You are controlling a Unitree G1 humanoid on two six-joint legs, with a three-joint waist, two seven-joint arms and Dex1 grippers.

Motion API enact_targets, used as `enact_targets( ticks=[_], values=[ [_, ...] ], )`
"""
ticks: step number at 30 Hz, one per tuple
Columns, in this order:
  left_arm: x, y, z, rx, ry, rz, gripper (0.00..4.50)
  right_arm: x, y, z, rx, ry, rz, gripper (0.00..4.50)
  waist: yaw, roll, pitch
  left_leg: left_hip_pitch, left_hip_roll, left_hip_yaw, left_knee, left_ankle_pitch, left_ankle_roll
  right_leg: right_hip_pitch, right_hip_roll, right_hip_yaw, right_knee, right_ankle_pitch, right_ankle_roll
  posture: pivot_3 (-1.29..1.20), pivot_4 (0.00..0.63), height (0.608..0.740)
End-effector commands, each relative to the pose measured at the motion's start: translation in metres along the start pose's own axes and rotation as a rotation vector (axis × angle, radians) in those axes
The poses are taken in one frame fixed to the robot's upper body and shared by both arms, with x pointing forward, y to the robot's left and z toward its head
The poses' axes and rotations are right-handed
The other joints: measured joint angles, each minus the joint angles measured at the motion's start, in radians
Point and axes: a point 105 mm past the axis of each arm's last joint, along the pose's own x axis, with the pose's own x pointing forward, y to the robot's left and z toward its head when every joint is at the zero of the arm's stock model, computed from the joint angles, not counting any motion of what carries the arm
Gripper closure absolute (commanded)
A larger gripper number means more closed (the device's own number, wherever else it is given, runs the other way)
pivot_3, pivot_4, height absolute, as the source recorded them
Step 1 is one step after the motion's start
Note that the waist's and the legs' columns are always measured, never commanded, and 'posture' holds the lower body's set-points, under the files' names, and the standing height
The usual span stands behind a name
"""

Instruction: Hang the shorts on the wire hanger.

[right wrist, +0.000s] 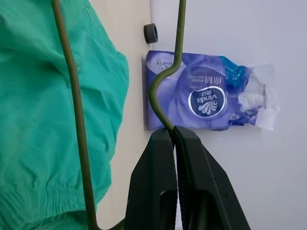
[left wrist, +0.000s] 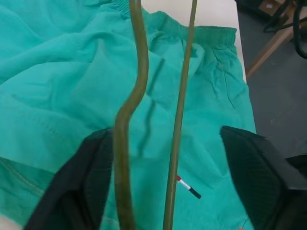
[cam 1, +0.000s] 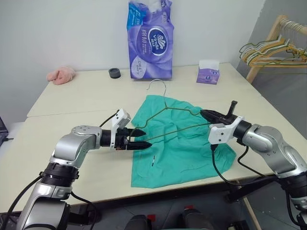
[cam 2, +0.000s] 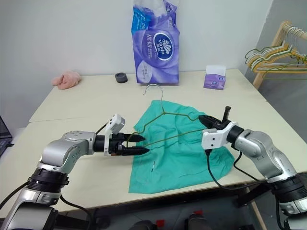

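while the right gripper is pinching the wire hanger over the shorts at table centre, the left gripper, half-spread around its nine-o'clock corner, is closing to take hold of it.

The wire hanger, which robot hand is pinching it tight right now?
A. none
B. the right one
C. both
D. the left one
B: the right gripper has its black fingers shut on the wire hanger at one end, while the left gripper has open fingers on either side of the wires, over the shorts.
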Motion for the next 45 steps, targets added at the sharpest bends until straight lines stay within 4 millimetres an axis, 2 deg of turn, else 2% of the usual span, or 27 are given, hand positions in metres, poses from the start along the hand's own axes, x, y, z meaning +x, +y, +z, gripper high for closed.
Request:
enact_targets(
  ticks=[1, 8, 9, 18, 19, 22, 26, 30, 33, 35, 40, 45],
  values=[
    [0.001, -0.012, 0.015, 0.055, -0.009, -0.045, 2.15, -0.002, -0.021, 0.003, -0.021, -0.018, -0.067, 4.5, 0.0, 0.0, 0.0, 0.0, 0.0, 0.0, 0.0, 0.0, 0.0, 0.0, 0.0, 0.0, 0.0, 0.0, 0.0, -0.09, 0.043, 0.74],
    [0.004, -0.02, 0.02, 0.07, 0.004, -0.056, 4.34, -0.002, -0.025, 0.007, -0.013, -0.034, -0.094, 4.5, 0.0, 0.0, 0.0, 0.0, 0.0, 0.0, 0.0, 0.0, 0.0, 0.0, 0.0, 0.0, 0.0, 0.0, 0.0, -0.09, 0.043, 0.74],
    [0.004, -0.02, 0.02, 0.072, 0.005, -0.056, 4.45, -0.003, -0.026, 0.007, -0.006, -0.033, -0.103, 4.5, 0.0, 0.0, 0.0, 0.0, 0.0, 0.0, 0.0, 0.0, 0.0, 0.0, 0.0, 0.0, 0.0, 0.0, 0.0, -0.09, 0.043, 0.74],
    [0.005, -0.018, 0.019, 0.074, -0.001, -0.046, 4.45, -0.007, -0.023, 0.015, -0.006, -0.077, -0.082, 4.5, -0.001, 0.0, 0.0, 0.0, 0.0, 0.0, 0.0, 0.0, 0.0, 0.0, 0.0, 0.0, 0.0, 0.0, 0.0, -0.09, 0.043, 0.74],
    [0.006, -0.018, 0.018, 0.075, -0.001, -0.045, 4.5, -0.008, -0.023, 0.016, 0.0, -0.085, -0.082, 4.1, -0.001, 0.0, 0.0, 0.0, 0.0, 0.0, 0.0, 0.0, 0.0, 0.0, 0.0, 0.0, 0.0, 0.0, 0.0, -0.09, 0.043, 0.74],
    [0.006, -0.017, 0.014, 0.083, 0.004, -0.044, 4.5, -0.012, -0.017, 0.016, 0.026, -0.087, -0.045, 3.44, 0.0, 0.0, 0.0, 0.0, 0.0, 0.0, 0.0, 0.0, 0.0, 0.0, 0.0, 0.0, 0.0, 0.0, 0.0, -0.09, 0.043, 0.74],
    [0.005, -0.014, 0.01, 0.122, 0.017, -0.027, 4.5, -0.021, -0.007, 0.016, 0.083, -0.091, 0.034, 2.09, 0.0, 0.0, 0.0, 0.0, 0.0, 0.0, 0.0, 0.0, 0.0, 0.0, 0.0, 0.0, 0.0, 0.0, 0.0, -0.1, 0.044, 0.74],
    [0.004, -0.004, 0.009, 0.238, 0.03, 0.035, 4.5, -0.034, -0.007, 0.007, 0.427, -0.008, 0.08, 0.73, 0.001, 0.0, 0.0, 0.001, 0.0, 0.0, 0.0, 0.0, 0.0, 0.001, 0.0, 0.0, 0.0, 0.0, 0.0, -0.1, 0.046, 0.74],
    [0.001, 0.003, 0.004, 0.372, 0.093, 0.069, 4.5, -0.046, -0.011, 0.007, 0.676, 0.044, 0.124, 0.73, 0.004, 0.0, 0.0, 0.001, 0.0, 0.0, 0.001, 0.0, 0.0, 0.001, 0.0, 0.0, 0.001, 0.0, 0.0, -0.1, 0.048, 0.74],
    [-0.001, 0.006, -0.001, 0.446, 0.147, 0.068, 4.5, -0.053, -0.01, 0.012, 0.763, 0.056, 0.189, 0.73, 0.004, 0.0, 0.0, 0.001, 0.0, 0.0, 0.001, 0.0, 0.0, 0.001, -0.001, 0.0, 0.001, 0.0, 0.0, -0.1, 0.049, 0.74],
    [0.004, 0.004, 0.0, 0.548, 0.186, 0.039, 4.5, -0.06, 0.005, 0.019, 0.893, 0.124, 0.336, 0.73, 0.003, 0.0, 0.0, 0.001, 0.0, 0.0, 0.001, 0.0, 0.0, 0.002, -0.001, -0.001, 0.0, 0.0, 0.0, -0.12, 0.048, 0.74],
    [0.016, -0.009, 0.014, 0.636, 0.174, -0.022, 4.5, -0.052, 0.024, 0.026, 0.909, 0.181, 0.476, 0.73, 0.0, 0.0, 0.0, 0.001, 0.0, 0.0, 0.001, 0.0, 0.0, 0.001, -0.001, -0.001, 0.0, -0.002, 0.005, -0.12, 0.048, 0.74]
  ],
)
